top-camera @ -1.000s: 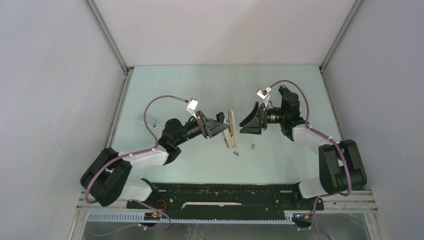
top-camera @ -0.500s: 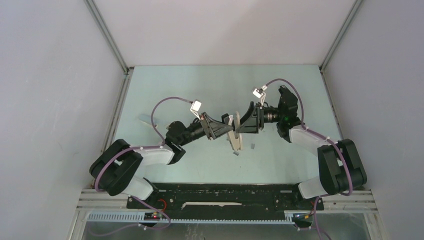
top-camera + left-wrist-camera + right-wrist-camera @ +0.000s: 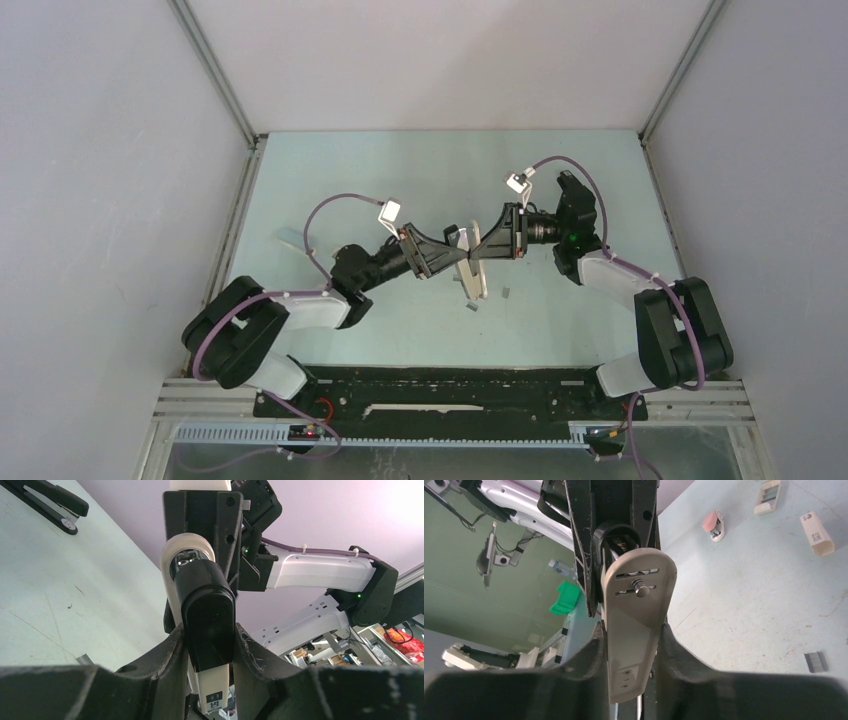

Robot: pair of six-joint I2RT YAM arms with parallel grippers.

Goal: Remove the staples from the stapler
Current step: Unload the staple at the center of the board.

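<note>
The stapler (image 3: 472, 268), cream with a black top, hangs above the middle of the table between both arms. My left gripper (image 3: 453, 256) is shut on it; the left wrist view has the black top (image 3: 208, 615) pinched between my fingers. My right gripper (image 3: 487, 250) meets it from the other side, and its jaws press both edges of the cream base (image 3: 634, 630). Tiny grey strips of staples (image 3: 470, 308) lie on the table just below the stapler, with another one (image 3: 507, 293) to the right. The right wrist view shows one strip (image 3: 815, 661) as well.
A second, black stapler (image 3: 50, 502) lies on the table in the left wrist view. Small cream blocks (image 3: 817, 534) and a pink piece (image 3: 714, 525) lie on the table in the right wrist view. A pale object (image 3: 288, 238) sits near the left wall.
The right gripper came in from the right with wide jaws and closed on the stapler. The left arm carried the stapler slightly right, then held still.
</note>
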